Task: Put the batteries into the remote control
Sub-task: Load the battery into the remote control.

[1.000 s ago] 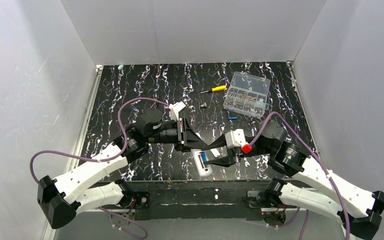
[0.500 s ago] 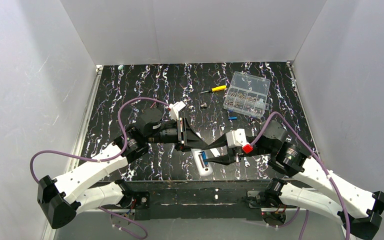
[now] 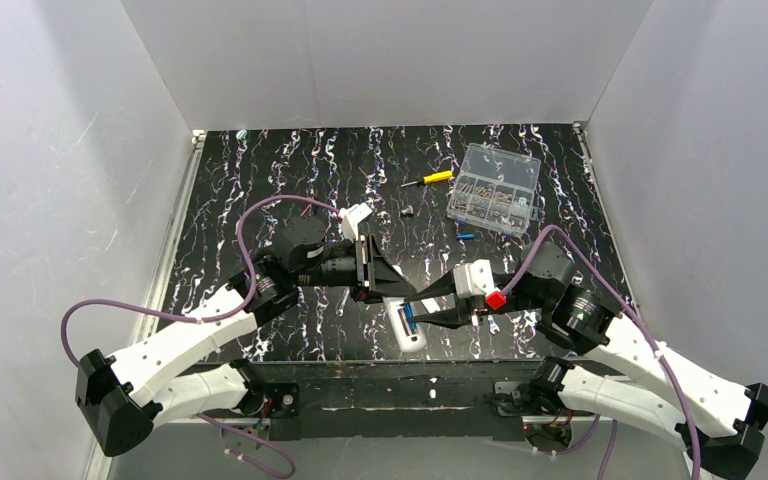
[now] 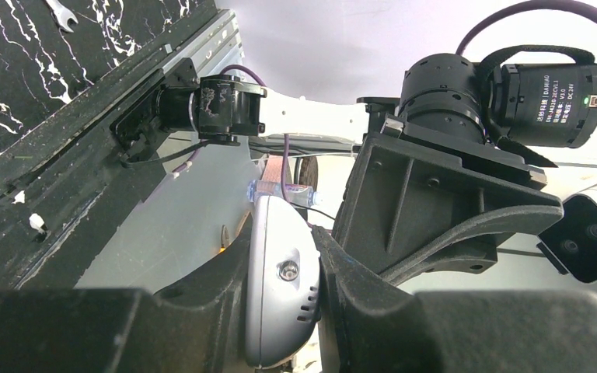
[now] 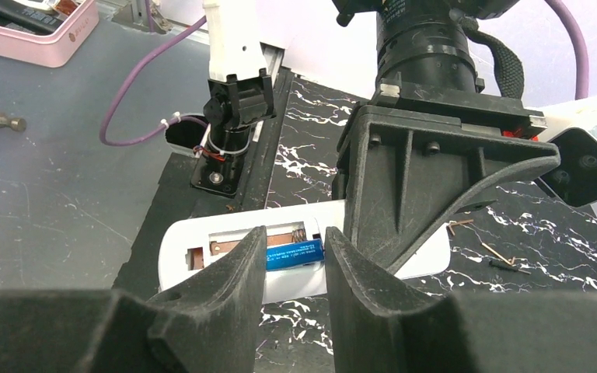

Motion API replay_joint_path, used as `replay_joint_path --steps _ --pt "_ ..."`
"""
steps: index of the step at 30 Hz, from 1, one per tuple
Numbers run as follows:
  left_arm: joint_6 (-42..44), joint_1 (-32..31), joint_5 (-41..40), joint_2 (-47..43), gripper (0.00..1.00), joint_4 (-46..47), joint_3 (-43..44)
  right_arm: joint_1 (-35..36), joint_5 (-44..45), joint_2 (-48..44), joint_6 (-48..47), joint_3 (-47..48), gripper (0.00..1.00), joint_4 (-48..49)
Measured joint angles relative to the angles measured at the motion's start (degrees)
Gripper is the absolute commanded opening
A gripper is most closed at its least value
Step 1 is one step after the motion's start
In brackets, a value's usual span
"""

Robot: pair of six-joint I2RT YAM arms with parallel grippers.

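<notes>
Held up above the near edge of the black marbled tabletop (image 3: pixel 260 190), between the two arms, is the remote control (image 3: pixel 410 340). It is back-side up with its battery bay uncovered.

Left end effector (image 4: pixel 280 242): closed firmly on the rounded far end of the remote control, with one finger pressed against each side of the casing. The grip is seen plainly in the left wrist view.

Right end effector (image 5: pixel 295 233): lowered over the open bay from the right, its fingers standing a narrow gap apart. One battery (image 5: pixel 294 254), blue-wrapped, lies lengthwise inside the bay and shows through that gap, beside the spring contact. Whether the pads touch this battery cannot be told from any view.

The rest of the bay, to the left of that battery in the right wrist view, shows bare contacts.

Second battery (image 3: pixel 465 237): loose on the tabletop, well apart from the remote control, just in front of the clear compartment box (image 3: pixel 495 188).

Other items noted: a yellow-handled screwdriver (image 3: pixel 430 179) lies to the left of the box at the far side of the tabletop. A flat silver wrench (image 4: pixel 62 13) lies on the tabletop, at the upper left of the left wrist view
</notes>
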Motion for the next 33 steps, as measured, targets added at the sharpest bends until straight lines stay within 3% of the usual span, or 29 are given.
replay_joint_path --steps 33 --pt "-0.3 -0.1 -0.6 0.6 0.00 0.4 0.0 0.0 -0.5 -1.5 -1.5 -0.3 0.32 -2.4"
